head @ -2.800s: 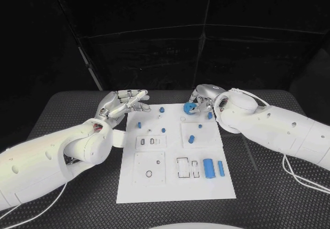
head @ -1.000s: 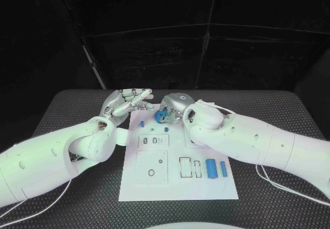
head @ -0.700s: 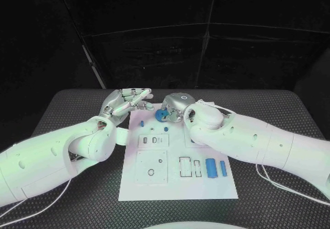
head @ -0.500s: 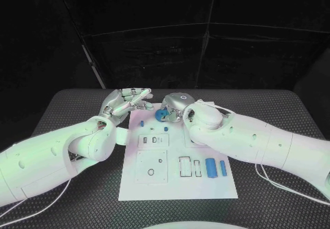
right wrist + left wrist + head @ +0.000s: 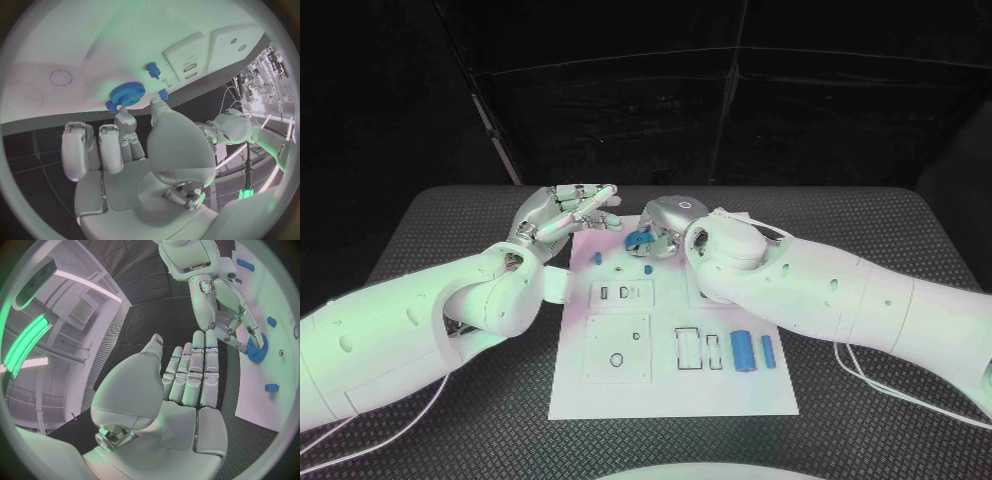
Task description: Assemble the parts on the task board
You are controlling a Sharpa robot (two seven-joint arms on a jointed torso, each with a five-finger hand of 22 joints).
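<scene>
The white task board [image 5: 672, 395] lies in the middle of the table. My right hand [image 5: 669, 222] hovers over the board's far left part and has let go of a blue gear [image 5: 642, 240] under its fingers. The right wrist view shows this gear [image 5: 128, 92] on the board [image 5: 75, 45], next to a small blue peg [image 5: 152, 70]. My left hand [image 5: 568, 213] is raised at the board's far left corner, fingers stretched out and holding nothing. From the left wrist view the left hand [image 5: 187, 385] faces my right hand [image 5: 224, 302] and the gear [image 5: 256, 345].
Two small blue pegs [image 5: 596, 258] [image 5: 648, 270] stand on the board's far half. Two blue cylinders [image 5: 743, 352] [image 5: 767, 350] lie near its right edge beside rectangular slots [image 5: 689, 350]. A round socket [image 5: 616, 358] is at the near left. Black mat surrounds the board.
My right hand has carried the gear leftward across the board's far edge toward the left hand. Over the last second both hands have stayed nearly still.
</scene>
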